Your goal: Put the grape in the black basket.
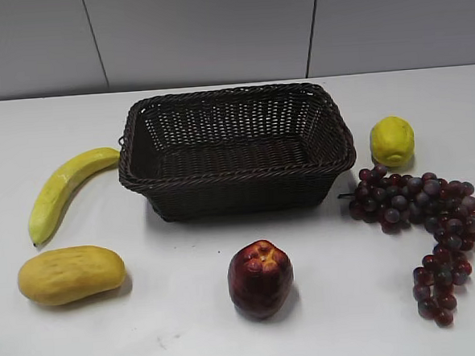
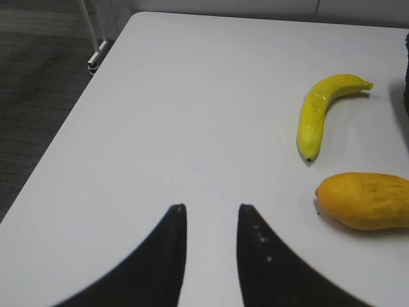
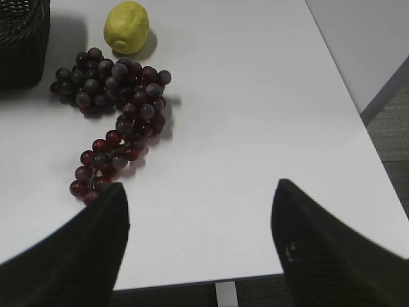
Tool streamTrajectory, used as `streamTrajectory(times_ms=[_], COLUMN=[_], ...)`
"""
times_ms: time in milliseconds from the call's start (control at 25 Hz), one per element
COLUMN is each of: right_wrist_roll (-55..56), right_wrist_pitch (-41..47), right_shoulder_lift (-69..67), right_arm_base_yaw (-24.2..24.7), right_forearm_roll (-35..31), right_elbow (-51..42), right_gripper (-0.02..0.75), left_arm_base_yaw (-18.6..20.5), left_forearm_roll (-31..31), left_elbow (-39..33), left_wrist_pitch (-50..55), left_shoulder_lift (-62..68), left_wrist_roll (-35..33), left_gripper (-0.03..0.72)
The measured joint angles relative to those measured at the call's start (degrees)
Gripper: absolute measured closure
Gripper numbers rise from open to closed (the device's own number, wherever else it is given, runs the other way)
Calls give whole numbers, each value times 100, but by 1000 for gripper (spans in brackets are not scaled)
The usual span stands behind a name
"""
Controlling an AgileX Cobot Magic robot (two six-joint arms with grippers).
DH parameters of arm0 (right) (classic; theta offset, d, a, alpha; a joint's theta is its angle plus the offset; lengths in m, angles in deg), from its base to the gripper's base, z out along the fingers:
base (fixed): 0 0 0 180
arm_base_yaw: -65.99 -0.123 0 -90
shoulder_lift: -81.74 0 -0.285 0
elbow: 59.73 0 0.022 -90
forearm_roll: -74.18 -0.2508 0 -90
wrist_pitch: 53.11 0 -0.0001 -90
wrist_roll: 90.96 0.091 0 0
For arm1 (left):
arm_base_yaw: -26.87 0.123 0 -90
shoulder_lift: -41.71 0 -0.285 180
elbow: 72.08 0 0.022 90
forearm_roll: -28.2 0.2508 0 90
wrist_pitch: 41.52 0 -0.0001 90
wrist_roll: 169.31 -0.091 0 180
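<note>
Right gripper [image 3: 199, 211]: black fingers spread wide, holding nothing, poised above the white table [image 3: 255, 115] just short of the tail of the long, curved bunch of small dark purple-red grapes [image 3: 115, 112]. Left gripper [image 2: 211, 220]: fingers set a narrow gap apart, empty, over bare table beside a yellow banana [image 2: 319, 112] and an orange-yellow mango [image 2: 364, 199].

The grape bunch [image 1: 421, 215] lies on the table to the right of the rectangular dark woven wicker basket [image 1: 237, 178], its thick end near the basket's wall, a yellow lemon [image 1: 392, 141] just behind it. The basket appears empty; a dark red apple-like fruit [image 1: 260, 278] stands in front of it.

Stage, as judged: before the grasp. The next move likely calls for the right gripper to advance and descend over the bunch's thicker part, close there so the cluster lifts whole, then clear the braided rim.
</note>
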Motion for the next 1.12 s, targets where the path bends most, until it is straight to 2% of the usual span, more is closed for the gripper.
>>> streamTrajectory(times_ms=[400, 560, 800, 1120], right_wrist_roll=[-290, -308, -248, -233], right_wrist_pitch=[-110, -135, -304, -494], right_shoulder_lift=[-411, -1463, -3213, -5456], right_arm_base_yaw=[0, 0, 0, 0], right_forearm_roll=[-16, -214, -600, -627], right_elbow=[123, 139, 351, 1068], right_gripper=[211, 198, 95, 99], left_arm_base_yaw=[0, 0, 0, 0], left_forearm_roll=[0, 0, 0, 0], left_elbow=[0, 0, 0, 0], left_wrist_pitch=[0, 0, 0, 0], left_shoulder_lift=[0, 0, 0, 0], left_wrist_roll=[0, 0, 0, 0], left_gripper=[471, 471, 471, 471])
